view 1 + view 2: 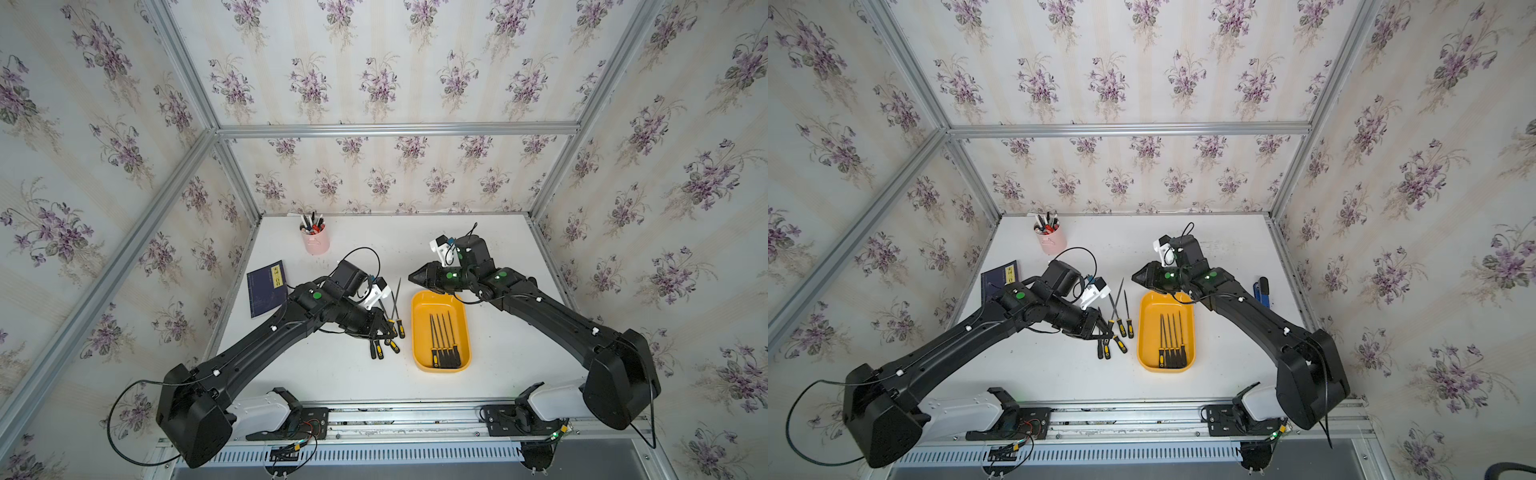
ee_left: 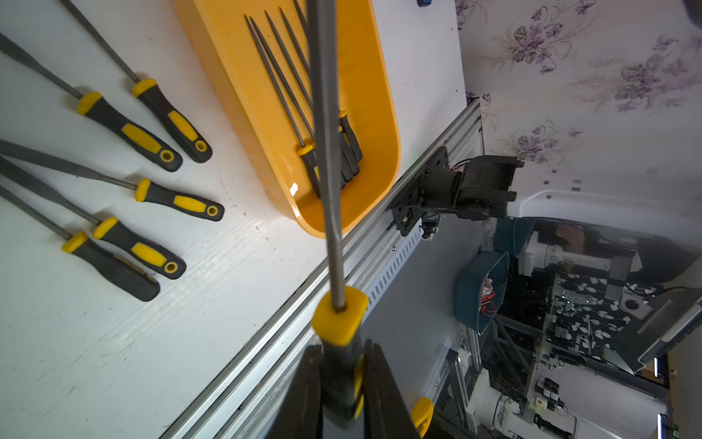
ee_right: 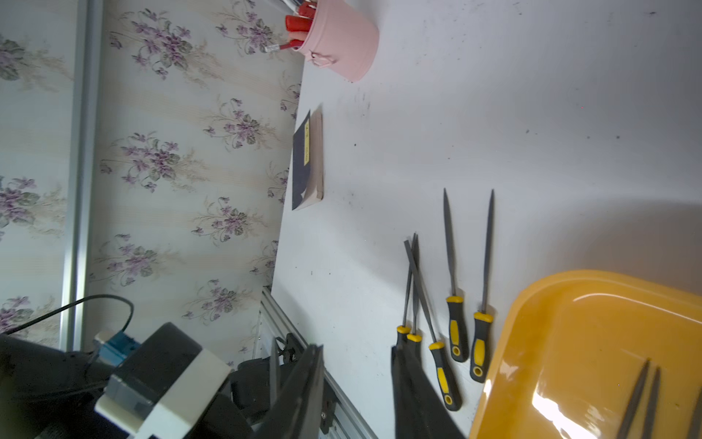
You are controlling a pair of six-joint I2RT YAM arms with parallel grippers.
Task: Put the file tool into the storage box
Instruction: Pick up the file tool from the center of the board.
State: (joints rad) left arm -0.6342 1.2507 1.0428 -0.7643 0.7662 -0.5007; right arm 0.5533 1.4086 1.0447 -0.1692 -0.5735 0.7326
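Left hand (image 2: pixel 342 380) clamped on the file tool (image 2: pixel 327 190); right hand (image 3: pixel 357 384) spread apart, empty.

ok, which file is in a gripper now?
The file clamped by its handle in the left gripper; the rest lie flat on the table or in the storage box.

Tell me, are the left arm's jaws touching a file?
Touching. The left wrist view shows the left jaws closed on both sides of the file, pressing on its black-and-yellow handle with no gap.
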